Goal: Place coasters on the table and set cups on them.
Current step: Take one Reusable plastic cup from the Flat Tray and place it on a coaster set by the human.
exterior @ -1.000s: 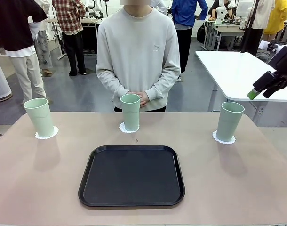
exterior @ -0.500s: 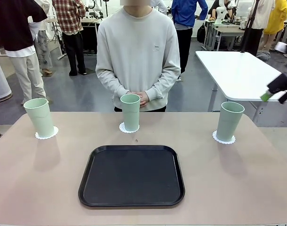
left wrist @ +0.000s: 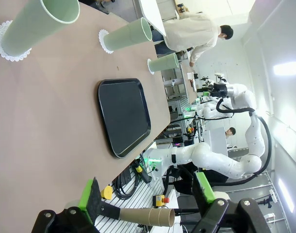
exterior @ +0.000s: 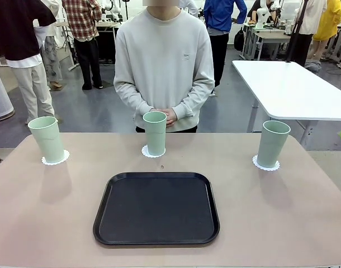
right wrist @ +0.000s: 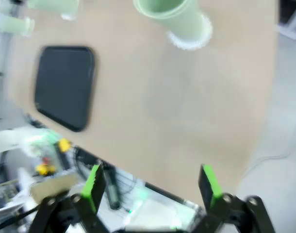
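Cups stand on the big tan desk [exterior: 282, 223], three of them, all pale green and all upright. The left cup [exterior: 46, 138] sits on a small white lacy coaster [exterior: 55, 161] near the far left corner. The middle cup [exterior: 155, 133] sits on its own coaster [exterior: 152, 153] near the far edge, right in front of the person [exterior: 164, 67], who stands behind the desk with both hands folded together [exterior: 169, 116]. The right cup [exterior: 272, 143] sits on a third coaster [exterior: 265, 164] near the far right side. The three cups are well apart from each other. A black tray [exterior: 156, 207] with round corners lies flat in the middle of the desk, on the near side of the middle cup, and it has nothing on it. A white table [exterior: 293, 89] stands behind the desk on the right. In the front view a tiny bit of green shows at the right edge, too small to tell what it is. In the left wrist view the left pincer [left wrist: 147, 194] is wide open and holds nothing, off past the near edge of the desk. In the right wrist view, which is blurry, the right pincer [right wrist: 150, 185] is wide open too and holds nothing, high above the desk, with one cup on its coaster far below.
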Robot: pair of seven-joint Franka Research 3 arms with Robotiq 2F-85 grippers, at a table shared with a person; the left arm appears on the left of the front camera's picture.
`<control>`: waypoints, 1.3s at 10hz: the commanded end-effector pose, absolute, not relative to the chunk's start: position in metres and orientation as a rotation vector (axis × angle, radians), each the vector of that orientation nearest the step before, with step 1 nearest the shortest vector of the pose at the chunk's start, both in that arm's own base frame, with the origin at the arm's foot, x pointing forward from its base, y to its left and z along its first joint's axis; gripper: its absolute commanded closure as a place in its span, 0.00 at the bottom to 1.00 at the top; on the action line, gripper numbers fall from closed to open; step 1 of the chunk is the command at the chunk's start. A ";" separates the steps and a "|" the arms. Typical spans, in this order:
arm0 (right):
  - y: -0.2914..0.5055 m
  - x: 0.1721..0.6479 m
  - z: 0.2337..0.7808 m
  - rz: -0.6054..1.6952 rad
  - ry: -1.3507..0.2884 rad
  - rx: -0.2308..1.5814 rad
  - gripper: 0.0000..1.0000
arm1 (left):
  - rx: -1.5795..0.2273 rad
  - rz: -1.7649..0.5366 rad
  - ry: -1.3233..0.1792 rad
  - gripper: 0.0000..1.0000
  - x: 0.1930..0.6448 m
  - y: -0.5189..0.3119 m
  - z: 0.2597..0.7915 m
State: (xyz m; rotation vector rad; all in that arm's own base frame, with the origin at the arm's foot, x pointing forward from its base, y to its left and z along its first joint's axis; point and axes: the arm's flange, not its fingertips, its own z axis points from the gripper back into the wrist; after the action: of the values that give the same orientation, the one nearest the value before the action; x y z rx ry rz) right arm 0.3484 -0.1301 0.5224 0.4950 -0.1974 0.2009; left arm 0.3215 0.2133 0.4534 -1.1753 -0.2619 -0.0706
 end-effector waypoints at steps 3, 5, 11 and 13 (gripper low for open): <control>-0.226 0.395 0.542 0.041 -0.370 1.156 0.00 | -1.184 -0.075 -0.277 0.00 0.321 0.214 0.455; -0.262 0.408 0.522 -0.028 -0.242 1.224 0.00 | -1.184 -0.075 -0.277 0.00 0.321 0.214 0.455; -0.300 0.406 0.441 -0.009 -0.112 1.233 0.00 | -1.184 -0.075 -0.277 0.00 0.321 0.214 0.455; -0.297 0.402 0.440 -0.009 -0.159 1.228 0.00 | -1.184 -0.075 -0.277 0.00 0.321 0.214 0.455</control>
State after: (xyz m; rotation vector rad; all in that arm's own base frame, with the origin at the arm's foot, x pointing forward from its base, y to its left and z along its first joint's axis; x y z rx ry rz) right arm 0.4059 -0.3042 0.4393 1.2392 -0.1173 -0.0259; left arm 0.3214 0.2134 0.4534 -1.1752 -0.2620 -0.0701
